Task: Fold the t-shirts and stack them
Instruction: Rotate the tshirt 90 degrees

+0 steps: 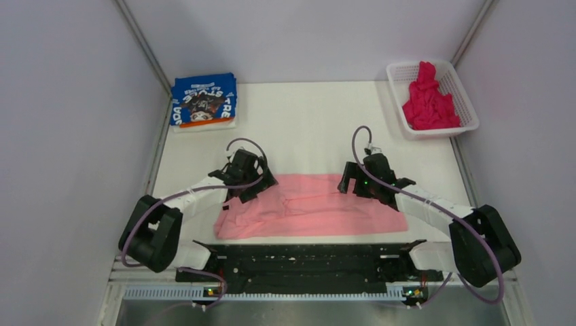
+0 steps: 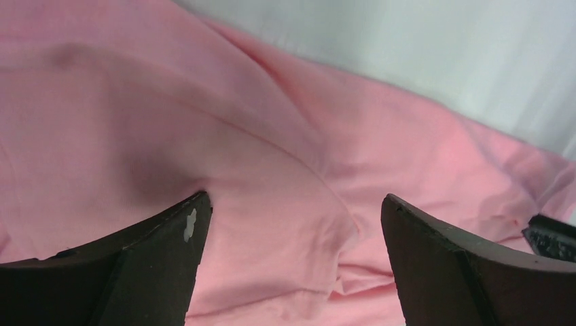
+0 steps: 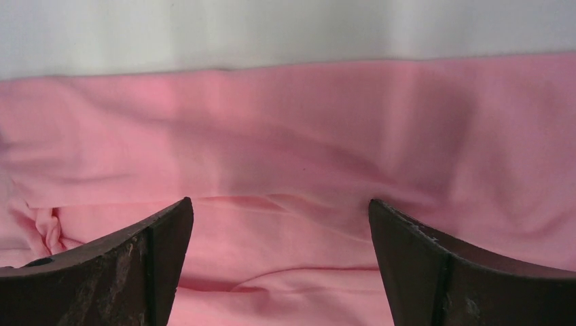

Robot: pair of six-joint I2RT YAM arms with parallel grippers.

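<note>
The left gripper (image 2: 295, 204) and right gripper (image 3: 280, 204) are standing wide open, gripping nothing, with the pink shirt (image 1: 319, 212) lying just beneath both.

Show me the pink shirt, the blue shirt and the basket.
pink shirt (image 1: 326, 214), top view, on its flat middle.
blue shirt (image 1: 202, 100), top view, on its dark print.
basket (image 1: 399, 95), top view, on its left wall.

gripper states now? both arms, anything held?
left gripper: open, above the pink t-shirt, nothing gripped.
right gripper: open, above the same shirt, nothing gripped.
</note>
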